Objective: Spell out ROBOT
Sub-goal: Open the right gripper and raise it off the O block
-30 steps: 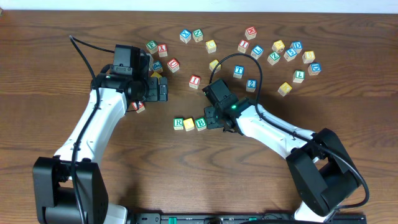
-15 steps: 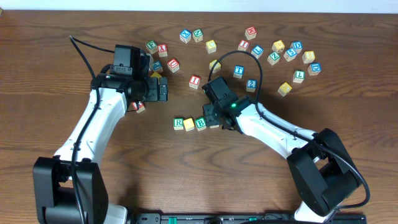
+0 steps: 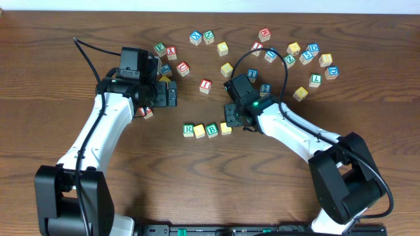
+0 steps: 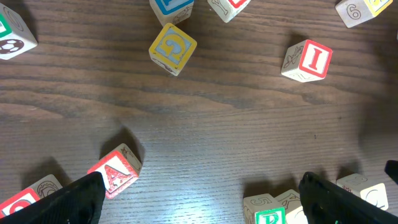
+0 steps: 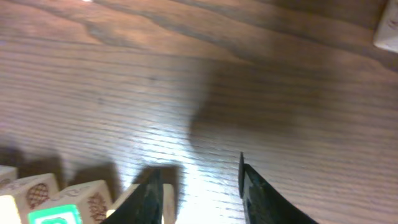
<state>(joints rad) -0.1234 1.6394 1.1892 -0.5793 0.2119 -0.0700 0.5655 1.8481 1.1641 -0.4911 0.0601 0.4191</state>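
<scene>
From overhead, the R cube (image 3: 188, 129), a yellow cube (image 3: 199, 130), the B cube (image 3: 211, 130) and a second yellow cube (image 3: 225, 128) sit in a row on the counter (image 3: 164, 183). The T cube (image 3: 252, 75) lies farther back. The right tool (image 3: 231, 120) hangs by the row's right end.

Left wrist view: the left tool (image 4: 202, 199) is spread wide and empty.

Right wrist view: the right tool's fingers are parted over bare wood, gripping nothing.
</scene>
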